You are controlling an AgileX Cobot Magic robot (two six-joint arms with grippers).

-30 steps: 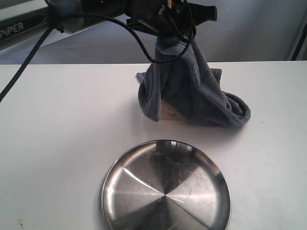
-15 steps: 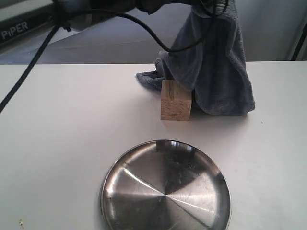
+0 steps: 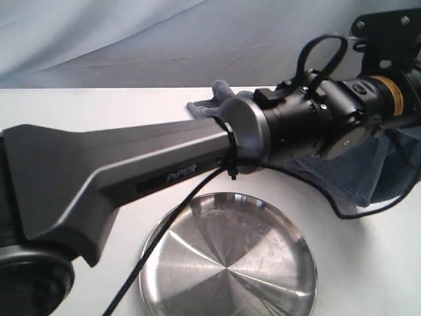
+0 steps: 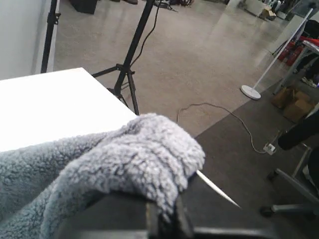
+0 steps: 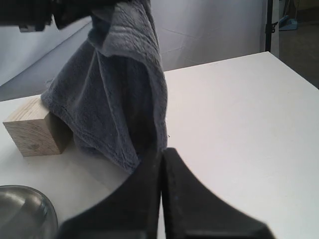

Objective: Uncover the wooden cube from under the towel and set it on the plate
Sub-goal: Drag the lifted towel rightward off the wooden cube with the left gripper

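White table (image 5: 239,109) holds wooden cube (image 5: 35,132) beside towel (image 5: 119,99) clamped by left gripper (image 4: 164,216); right gripper (image 5: 162,158) closed, empty.

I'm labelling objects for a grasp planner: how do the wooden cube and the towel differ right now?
The wooden cube is pale tan with grain lines; the towel is dark blue-grey and plush. The cube is a rigid, sharp-edged block; the towel falls in soft folds. The cube sits flat on the white table; the towel hangs lifted, its hem down beside the cube. Neither is on the plate.
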